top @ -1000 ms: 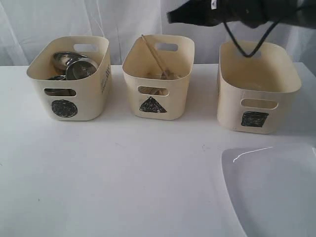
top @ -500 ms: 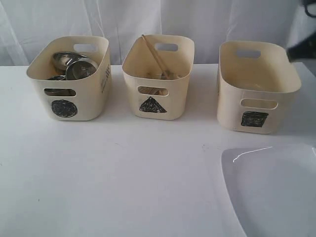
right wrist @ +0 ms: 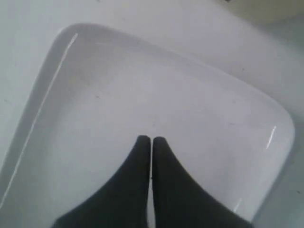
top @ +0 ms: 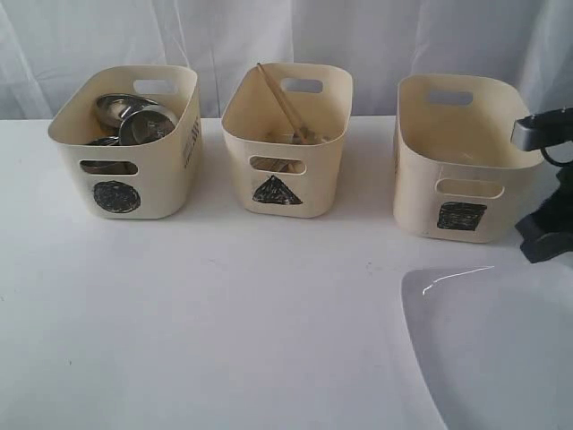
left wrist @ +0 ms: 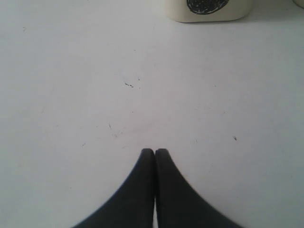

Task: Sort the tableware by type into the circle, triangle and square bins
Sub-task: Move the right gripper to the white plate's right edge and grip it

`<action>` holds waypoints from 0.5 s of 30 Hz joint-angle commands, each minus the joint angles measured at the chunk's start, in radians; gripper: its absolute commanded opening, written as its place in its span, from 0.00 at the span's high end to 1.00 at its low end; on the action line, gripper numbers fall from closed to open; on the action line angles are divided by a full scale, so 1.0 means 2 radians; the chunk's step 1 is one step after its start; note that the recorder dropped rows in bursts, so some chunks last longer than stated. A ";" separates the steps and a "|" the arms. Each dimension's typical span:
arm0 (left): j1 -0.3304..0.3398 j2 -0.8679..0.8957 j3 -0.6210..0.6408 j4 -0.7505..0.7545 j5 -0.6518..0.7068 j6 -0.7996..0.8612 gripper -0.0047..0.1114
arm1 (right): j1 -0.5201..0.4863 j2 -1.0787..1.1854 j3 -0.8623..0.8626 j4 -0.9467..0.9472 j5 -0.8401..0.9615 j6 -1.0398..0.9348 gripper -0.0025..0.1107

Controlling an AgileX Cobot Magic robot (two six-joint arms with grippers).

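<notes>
Three cream bins stand in a row at the back of the white table. All three marks face the exterior camera.

- Circle bin, left. It holds a pile of steel pieces: a steel bowl at the back and a steel cup lying against it. More metal shows under them, but I cannot tell what.
- Triangle bin, middle. Wooden chopsticks lean inside it, tips up toward the back left rim. Something pale lies at their foot, too small to name.
- Square bin, right. I cannot tell its contents from this angle.

The plate, large, white and rounded-square, lies flat on the table at front right. It is in front of the square bin and apart from it, and is cut off by the frame edge.

Right arm: a dark part shows at the right edge of the exterior view, just beside the square bin.

Right claw: jaws pressed together, nothing between them. It points down at the hollow of the plate. The tips do not touch the plate.

Left claw: jaws pressed together, nothing held. It is over bare table, and the marked front of the circle bin is well apart from the tips. This claw does not show in the exterior view.
</notes>
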State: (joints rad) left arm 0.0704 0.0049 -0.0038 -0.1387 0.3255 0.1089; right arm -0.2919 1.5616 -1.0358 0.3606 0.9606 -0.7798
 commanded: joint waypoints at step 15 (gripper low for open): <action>-0.001 -0.002 0.002 -0.002 0.014 0.000 0.96 | -0.004 0.028 0.001 -0.044 -0.110 0.003 0.52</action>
State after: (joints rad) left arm 0.0704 0.0049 -0.0038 -0.1387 0.3255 0.1089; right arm -0.2961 1.6166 -1.0358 0.2639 0.7694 -0.7871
